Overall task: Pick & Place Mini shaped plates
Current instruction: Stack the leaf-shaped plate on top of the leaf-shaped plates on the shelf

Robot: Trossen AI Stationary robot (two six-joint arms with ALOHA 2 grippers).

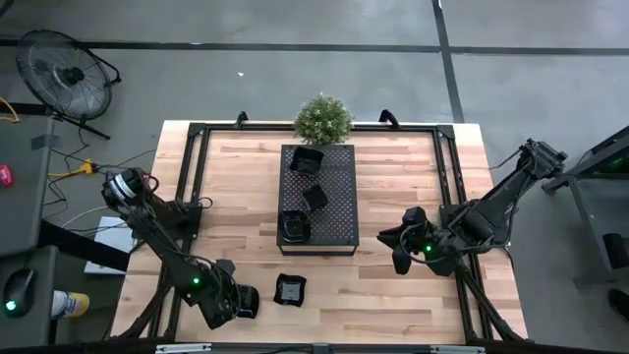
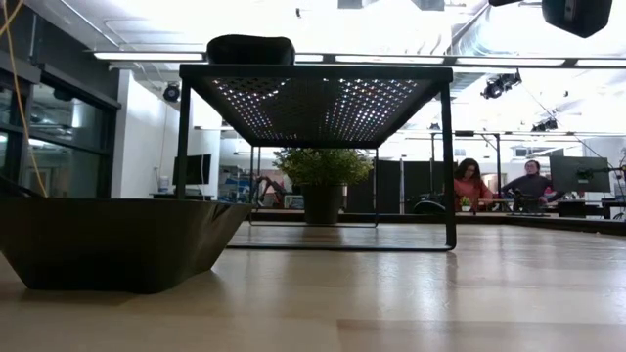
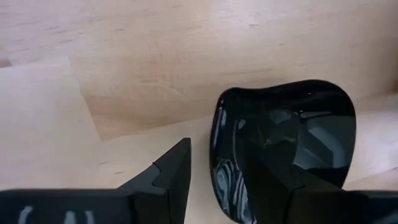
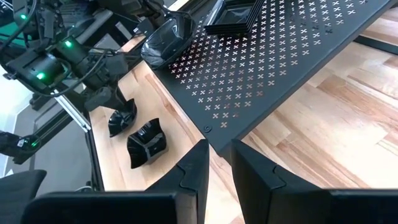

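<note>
Small glossy black dishes show in several places. Three sit on the black perforated tray (image 1: 334,211): one at the far end (image 1: 307,159), one mid-tray (image 1: 314,197), one near its front-left corner (image 1: 294,226). A wavy-rimmed dish (image 1: 290,288) rests on its base on the wood near the front edge. Another dish (image 3: 280,143) lies on the table at my left gripper (image 3: 217,146), which is open and low, one finger inside the bowl and one outside its rim. My right gripper (image 4: 217,162) is open and holds nothing, hovering right of the tray (image 4: 292,56). My left gripper straddles the near rim (image 3: 216,134) of the dish on the table, one finger (image 3: 273,180) over the bowl's inside and the other (image 3: 174,168) outside it. Whether either finger touches the dish I cannot tell.
The tray stands raised on thin legs (image 2: 450,166), with open space beneath it. A potted plant (image 1: 322,118) stands at the table's far edge. A black frame (image 1: 197,157) borders the table. Bare wood lies left and right of the tray. People (image 2: 469,186) sit far behind.
</note>
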